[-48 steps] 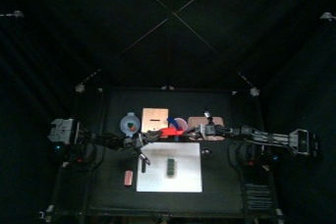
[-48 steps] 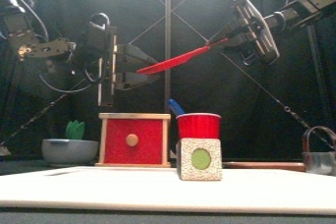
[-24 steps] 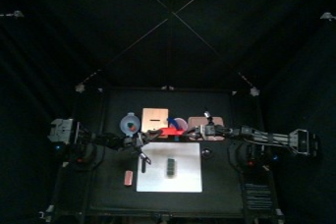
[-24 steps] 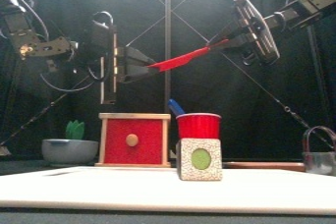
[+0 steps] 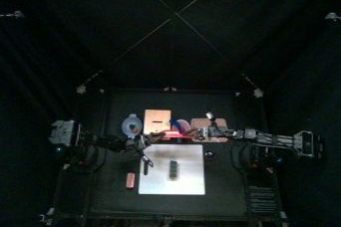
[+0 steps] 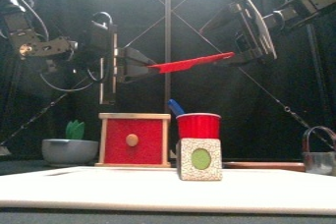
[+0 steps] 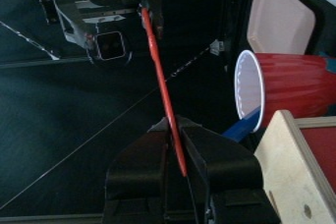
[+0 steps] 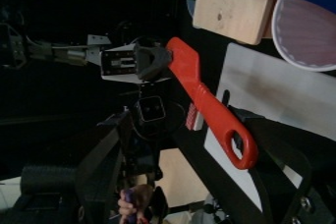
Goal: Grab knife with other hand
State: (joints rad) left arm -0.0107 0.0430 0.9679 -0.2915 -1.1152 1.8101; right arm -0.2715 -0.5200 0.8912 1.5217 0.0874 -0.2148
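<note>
black curtains closed in the small table, and the handover stood in the air above it, well clear of the white board (image 6: 157, 189) and the things along its far edge.

the knife (image 6: 192, 64) hung between the two arms as a thin red streak, its long axis running almost level from left to right, the right end a touch higher. the left gripper (image 6: 132, 67) had its jaws closed on the knife's left end; in the left wrist view the red strip (image 7: 160, 90) ran straight out from between those jaws toward the other arm. the right gripper (image 6: 253, 27) was at the knife's right end, where the right wrist view showed the end with the hole (image 8: 238, 149) lying between its jaws. those jaws looked spread wide and not pinching, though it was hard to be sure they were fully clear of it.

so the knife lay to the left of the right gripper, pointing away from it. by my reading the left arm carried it alone, and the coming move needed the right arm to draw back to the right along that axis without knocking the knife.
</note>
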